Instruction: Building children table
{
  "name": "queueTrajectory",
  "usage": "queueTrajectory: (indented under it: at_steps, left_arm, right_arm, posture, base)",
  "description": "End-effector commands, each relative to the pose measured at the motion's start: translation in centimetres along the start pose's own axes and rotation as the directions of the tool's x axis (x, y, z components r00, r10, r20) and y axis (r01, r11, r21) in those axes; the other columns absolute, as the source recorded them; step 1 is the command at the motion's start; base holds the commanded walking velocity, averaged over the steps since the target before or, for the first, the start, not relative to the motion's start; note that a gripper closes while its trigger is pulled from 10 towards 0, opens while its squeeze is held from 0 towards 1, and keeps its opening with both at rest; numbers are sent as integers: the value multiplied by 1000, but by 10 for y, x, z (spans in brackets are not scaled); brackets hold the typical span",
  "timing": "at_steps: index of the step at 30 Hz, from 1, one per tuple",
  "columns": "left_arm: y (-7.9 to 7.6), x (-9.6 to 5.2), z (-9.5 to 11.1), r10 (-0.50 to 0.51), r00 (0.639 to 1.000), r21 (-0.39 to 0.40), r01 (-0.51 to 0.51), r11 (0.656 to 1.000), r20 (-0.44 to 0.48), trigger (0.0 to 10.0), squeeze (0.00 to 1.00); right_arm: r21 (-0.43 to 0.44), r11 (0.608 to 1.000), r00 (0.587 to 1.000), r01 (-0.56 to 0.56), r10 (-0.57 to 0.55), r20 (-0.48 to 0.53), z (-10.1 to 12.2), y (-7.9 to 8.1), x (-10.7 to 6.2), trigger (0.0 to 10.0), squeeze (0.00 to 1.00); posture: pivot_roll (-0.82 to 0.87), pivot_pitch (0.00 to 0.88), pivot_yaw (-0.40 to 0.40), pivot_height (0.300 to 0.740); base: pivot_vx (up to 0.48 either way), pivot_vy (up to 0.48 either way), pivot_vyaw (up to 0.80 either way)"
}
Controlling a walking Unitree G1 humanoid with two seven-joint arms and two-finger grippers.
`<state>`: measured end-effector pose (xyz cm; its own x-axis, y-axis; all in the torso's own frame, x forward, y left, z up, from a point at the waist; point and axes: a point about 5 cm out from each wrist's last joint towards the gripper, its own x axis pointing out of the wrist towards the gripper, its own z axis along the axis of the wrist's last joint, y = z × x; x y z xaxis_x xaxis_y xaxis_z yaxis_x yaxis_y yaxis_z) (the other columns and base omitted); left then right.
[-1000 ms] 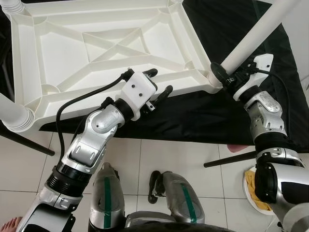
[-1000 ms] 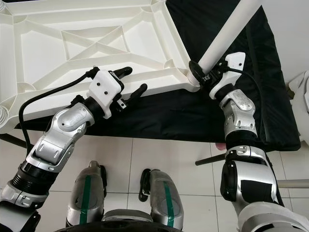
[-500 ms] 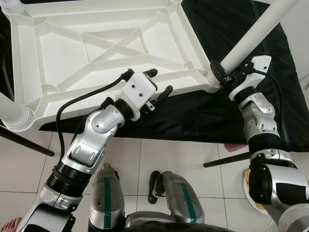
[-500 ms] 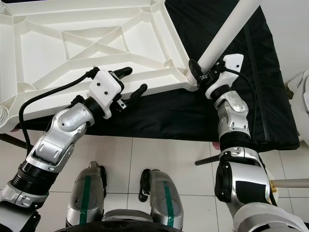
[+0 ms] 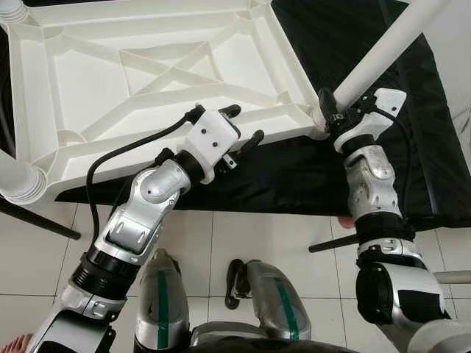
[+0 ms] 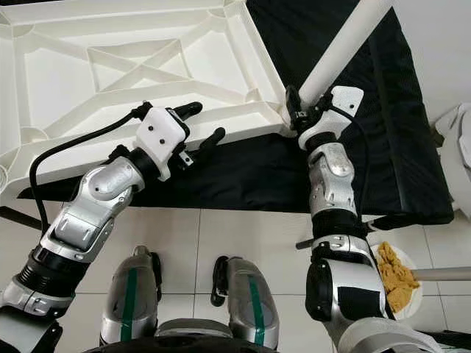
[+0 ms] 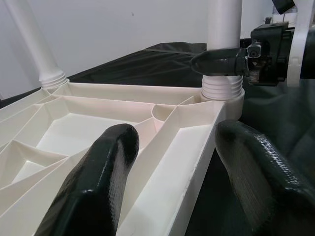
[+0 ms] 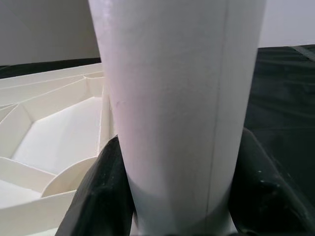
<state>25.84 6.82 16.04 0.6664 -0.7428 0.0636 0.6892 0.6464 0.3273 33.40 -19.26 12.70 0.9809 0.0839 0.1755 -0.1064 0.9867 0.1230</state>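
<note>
Upturned tabletop (image 5: 147, 81) lying ribs-up on black cloth (image 5: 309, 173), legs standing in corner sockets. Right gripper (image 5: 333, 116) clamped around leg (image 5: 375, 55) at near right corner, probably seating it. Left gripper (image 5: 237, 126) spread, straddling near rim without squeezing, likely steadying the top.

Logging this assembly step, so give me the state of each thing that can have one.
White plastic tabletop: upside down on black cloth.
White tubular leg: upright in the near right corner socket.
Left gripper: open, fingers astride the tabletop's near rim.
Right gripper: shut on the leg's base.
</note>
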Motion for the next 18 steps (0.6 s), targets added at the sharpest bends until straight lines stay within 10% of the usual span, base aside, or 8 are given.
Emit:
queueTrajectory:
  at_steps: [1, 10, 18]
  left_arm:
    - [-6, 1, 2, -55, 998, -1, 55, 999, 7, 10000, 0]
    - [-7, 1, 2, -60, 998, -2, 60, 998, 8, 10000, 0]
    - [-9, 2, 3, -62, 998, -5, 62, 998, 9, 10000, 0]
  right_arm:
    - [47, 994, 995, 101, -100, -21, -6, 3, -3, 0, 0]
    - [-11, 941, 941, 337, -338, -21, -8, 16, -11, 0, 0]
    - [-28, 944, 944, 329, -330, -24, -7, 22, -11, 0, 0]
  posture:
    - [105, 75, -107, 740]
    - [100, 79, -105, 740]
    - [100, 78, -110, 740]
  base:
    - [0, 0, 0]
    - [0, 0, 0]
    - [0, 0, 0]
